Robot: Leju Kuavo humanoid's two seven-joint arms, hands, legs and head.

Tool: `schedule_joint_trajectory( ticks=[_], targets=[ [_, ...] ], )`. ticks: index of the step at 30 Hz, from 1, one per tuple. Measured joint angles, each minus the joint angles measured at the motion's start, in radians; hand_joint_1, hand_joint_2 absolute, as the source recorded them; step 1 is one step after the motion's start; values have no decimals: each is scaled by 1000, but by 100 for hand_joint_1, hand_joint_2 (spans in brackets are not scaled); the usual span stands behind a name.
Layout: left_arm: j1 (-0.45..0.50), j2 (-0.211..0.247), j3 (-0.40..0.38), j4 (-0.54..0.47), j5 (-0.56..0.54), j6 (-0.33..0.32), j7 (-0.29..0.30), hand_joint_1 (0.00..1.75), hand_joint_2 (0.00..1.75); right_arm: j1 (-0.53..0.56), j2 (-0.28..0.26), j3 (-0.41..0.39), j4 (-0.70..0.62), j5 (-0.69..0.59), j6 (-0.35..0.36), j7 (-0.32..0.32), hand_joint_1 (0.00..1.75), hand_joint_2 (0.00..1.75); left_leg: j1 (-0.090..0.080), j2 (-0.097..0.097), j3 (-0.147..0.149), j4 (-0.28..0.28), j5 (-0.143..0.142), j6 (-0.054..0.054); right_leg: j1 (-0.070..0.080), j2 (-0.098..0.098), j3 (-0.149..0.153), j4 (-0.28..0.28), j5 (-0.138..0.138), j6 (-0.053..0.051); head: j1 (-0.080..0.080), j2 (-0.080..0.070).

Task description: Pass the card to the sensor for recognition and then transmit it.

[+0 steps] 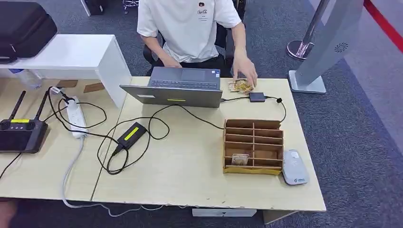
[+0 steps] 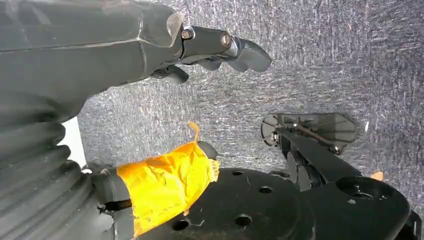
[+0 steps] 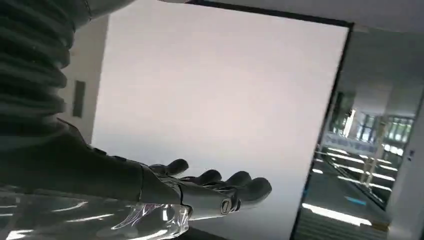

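Light wooden desk (image 1: 190, 175) under the head view, with a brown cardboard organiser of open compartments (image 1: 253, 146) near the right edge. One patterned card (image 1: 240, 159) standing in the organiser's near-left compartment. White-and-grey flat card sensor (image 1: 294, 167) just beside the organiser, toward the near right corner. More patterned cards (image 1: 240, 86) lying at the far edge under a person's hand (image 1: 245, 71), beside a small dark hub (image 1: 257, 97) cabled to an open grey laptop (image 1: 183, 87). Black power adapter with a yellow label (image 1: 130, 134) toward the middle, its black cable looped around it. White power strip (image 1: 76, 117) and black remote controller with two antennas (image 1: 21, 132) on the adjoining surface to the left.

Left robot hand (image 2: 215, 50) hanging over grey carpet, fingers loosely apart, holding nothing; yellow tape (image 2: 165, 182) wrapped on its thumb. Right robot hand (image 3: 210, 192) likewise empty, dark fingers spread and slightly curled, against a pale wall.
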Motion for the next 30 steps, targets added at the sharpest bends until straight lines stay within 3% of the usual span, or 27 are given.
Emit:
schedule_joint_trajectory(
  ticks=[5,9,15,30],
  targets=[
    [0,-5,5,0,0,5,2,0,175,124,46,-140,60,29,-28,0,0,175,0,0,1,0,0,0,0,0,0,0,0,0,-1,0],
    [1,-10,8,0,0,13,3,0,175,197,129,-239,121,55,-82,-14,0,175,0,1,1,-1,0,0,0,1,0,0,0,0,0,0],
    [1,-15,14,0,-1,26,5,0,175,248,273,-328,188,110,-93,-13,0,175,0,3,3,-2,-1,-1,0,3,1,0,-1,-1,0,0],
    [5,-19,31,0,-1,19,-10,0,175,274,572,-424,260,182,-73,29,0,175,1,7,6,-4,-1,-3,1,7,2,1,-1,-2,-2,0]
  ],
)
